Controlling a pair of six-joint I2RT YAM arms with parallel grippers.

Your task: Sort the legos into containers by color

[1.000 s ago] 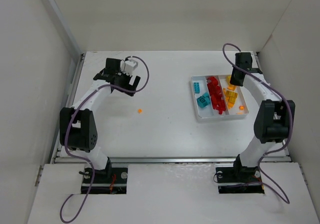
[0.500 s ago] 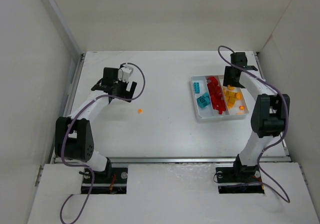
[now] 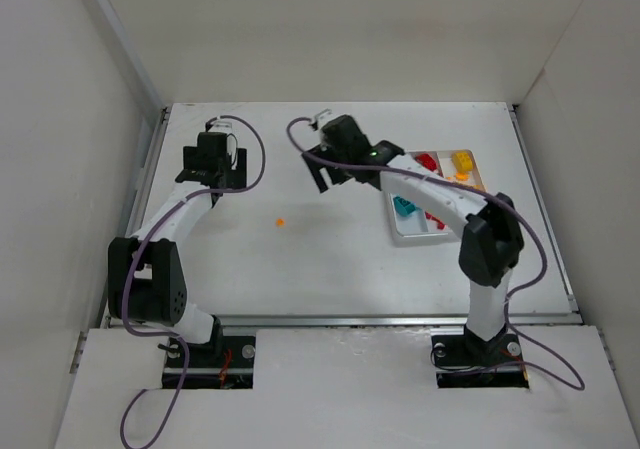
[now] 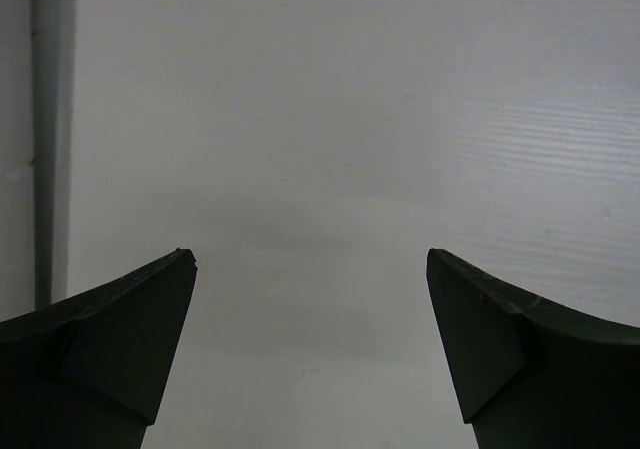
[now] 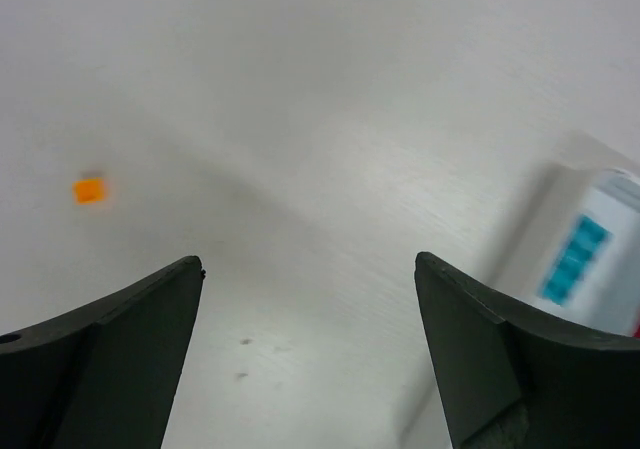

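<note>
One small orange lego [image 3: 280,223] lies alone on the white table; in the right wrist view this orange lego [image 5: 89,190] sits left of and beyond the fingers. My right gripper [image 3: 335,177] [image 5: 310,264] hangs open and empty over bare table, between that piece and the white tray [image 3: 418,237]. The tray holds teal legos [image 3: 405,207] [image 5: 574,260], red legos [image 3: 428,161] and yellow and orange legos [image 3: 462,160]; my right arm hides much of it. My left gripper [image 3: 212,175] [image 4: 310,259] is open and empty over bare table at the far left.
A metal rail [image 4: 45,119] runs along the table's left edge, close to the left gripper. White walls enclose the table on the left, back and right. The tray's edge [image 5: 610,194] shows at the right of the right wrist view.
My right gripper has opened and swung left from above the tray's right compartment to the middle of the table. The left gripper has drifted a little to the left, still open.
</note>
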